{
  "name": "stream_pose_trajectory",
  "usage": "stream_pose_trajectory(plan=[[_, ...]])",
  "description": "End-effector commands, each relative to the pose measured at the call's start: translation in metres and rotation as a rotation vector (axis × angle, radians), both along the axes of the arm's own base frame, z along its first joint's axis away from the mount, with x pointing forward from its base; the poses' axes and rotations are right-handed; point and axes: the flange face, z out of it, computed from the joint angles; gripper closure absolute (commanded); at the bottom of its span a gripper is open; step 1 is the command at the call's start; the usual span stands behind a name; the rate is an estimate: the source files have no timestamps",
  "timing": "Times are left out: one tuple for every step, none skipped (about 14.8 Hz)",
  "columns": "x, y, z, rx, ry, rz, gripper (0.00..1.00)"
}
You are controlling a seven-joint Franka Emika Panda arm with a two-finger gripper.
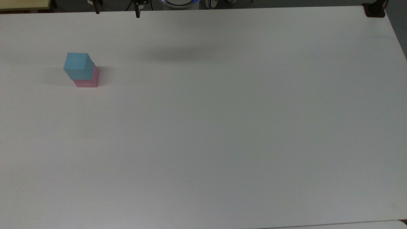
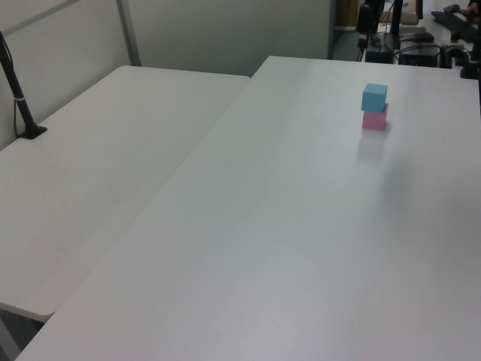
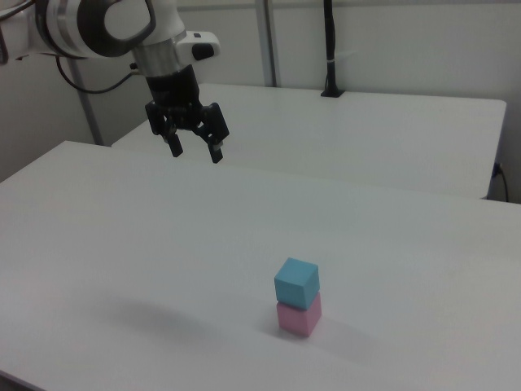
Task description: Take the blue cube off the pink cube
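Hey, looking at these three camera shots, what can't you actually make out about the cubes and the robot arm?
- Pink cube: its top face is hidden by the blue cube stacked on it, in the top view, left view and right view.
- Arm: in the right view it is cut off by the top-left edge; the gripper hangs open, well above the table.
- Gripper in the top view: just its fingertips poke in at the upper edge.

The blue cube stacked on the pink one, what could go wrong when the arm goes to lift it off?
The blue cube sits twisted and slightly offset on the pink cube, so a sideways nudge from the open gripper might topple it. Closing too low could also catch the pink cube and drag it along.
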Motion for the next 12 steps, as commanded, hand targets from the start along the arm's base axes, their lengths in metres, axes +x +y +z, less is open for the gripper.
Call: stream_pose_trajectory(plan=[[0.001, 0.003, 0.002, 0.015, 0.000, 0.008, 0.00], [0.001, 0.003, 0.002, 0.016, 0.000, 0.007, 0.00], [0.001, 0.004, 0.002, 0.016, 0.001, 0.009, 0.00], [0.001, 0.003, 0.002, 0.016, 0.001, 0.007, 0.00], [0.001, 0.003, 0.001, 0.016, 0.003, 0.007, 0.00], [0.001, 0.004, 0.001, 0.016, 0.003, 0.009, 0.00], [0.001, 0.003, 0.001, 0.016, 0.003, 0.007, 0.00], [0.001, 0.004, 0.001, 0.016, 0.004, 0.009, 0.00], [0.000, 0.003, 0.001, 0.016, 0.006, 0.016, 0.00], [-0.002, 0.001, -0.001, 0.011, 0.018, 0.040, 0.00], [-0.004, -0.005, -0.005, 0.002, 0.038, 0.093, 0.00], [-0.010, -0.022, -0.012, -0.005, 0.096, 0.232, 0.00]])
